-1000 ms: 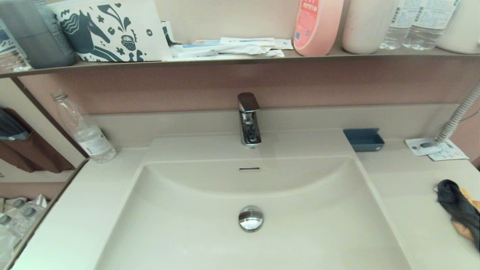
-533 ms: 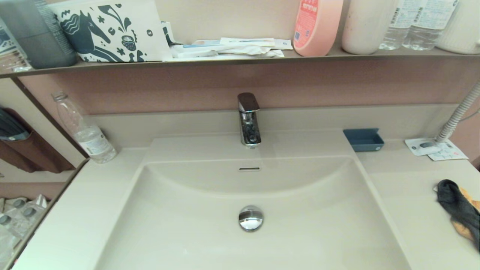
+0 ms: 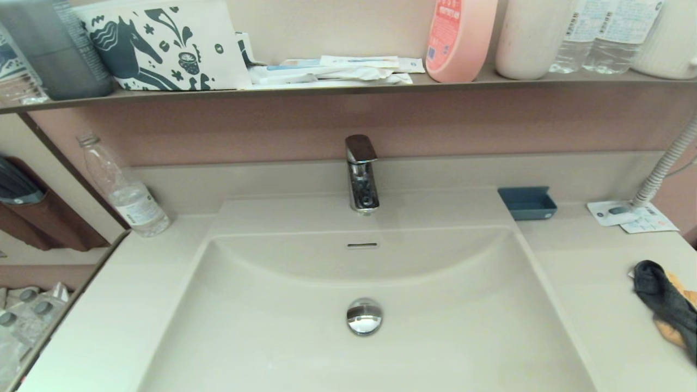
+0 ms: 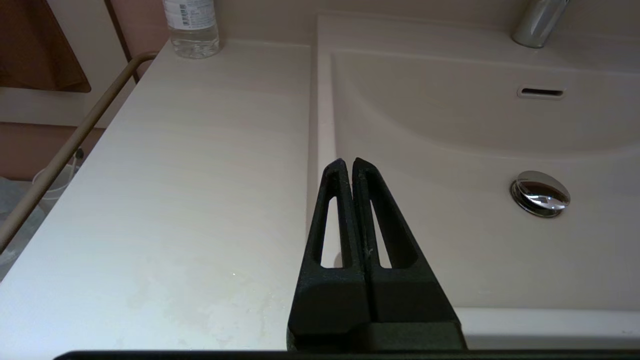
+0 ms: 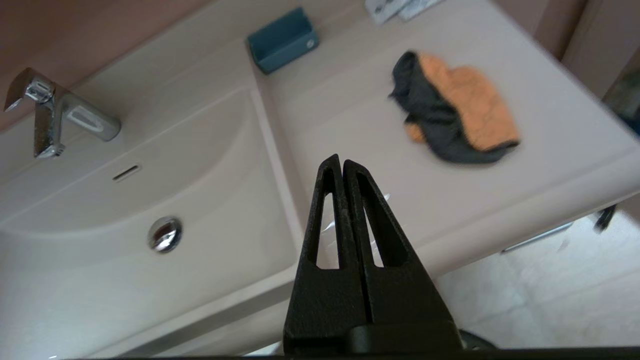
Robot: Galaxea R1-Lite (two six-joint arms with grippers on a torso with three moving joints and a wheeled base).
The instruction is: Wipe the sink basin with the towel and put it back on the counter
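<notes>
The cream-beige sink basin fills the middle, with a chrome drain plug, a slot overflow and a chrome faucet. The towel, grey over orange, lies crumpled on the counter at the far right; the right wrist view shows this towel too. Neither arm shows in the head view. My right gripper is shut and empty, raised above the counter near the basin's right rim, apart from the towel. Over the basin's left rim hangs my left gripper, shut and empty.
A clear water bottle stands at the counter's back left. A blue tray and white packets lie at the back right beside a corrugated hose. The dark shelf above holds bottles and a patterned box.
The head view has shifted very slightly. Nothing on the counter has moved; the towel lies in the same place.
</notes>
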